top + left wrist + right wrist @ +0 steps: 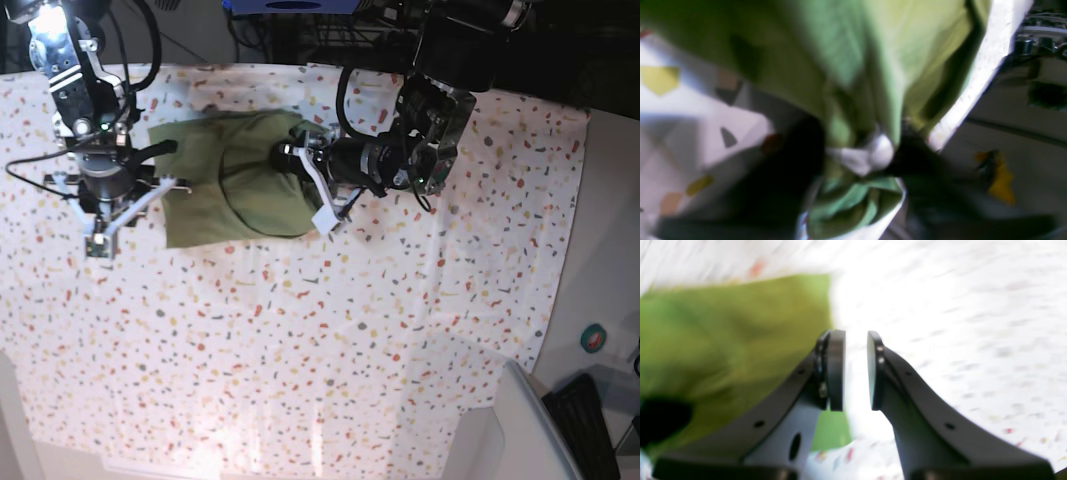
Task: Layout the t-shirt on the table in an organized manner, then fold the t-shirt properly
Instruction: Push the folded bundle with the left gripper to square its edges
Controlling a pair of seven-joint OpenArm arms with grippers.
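Observation:
The olive-green t-shirt [225, 185] lies as a rumpled rectangle on the speckled table [300, 330] at the back left. My left gripper [295, 160] is at the shirt's right edge, shut on bunched green fabric [853, 66]. A white lump [870, 155] sits at the pinch [870, 156]; I cannot tell whether it is the label. My right gripper [100, 235] stands just left of the shirt. In the right wrist view its pads [836, 370] are slightly apart with nothing between them [855, 370]. The shirt [723, 340] lies to its left there.
A white speckled strip [987, 66], part of the table top, shows beside the held fabric. The cloth's right edge [572, 200] borders the speckled table top. A teal round object [594, 337] and a grey bin [520, 430] sit at the lower right.

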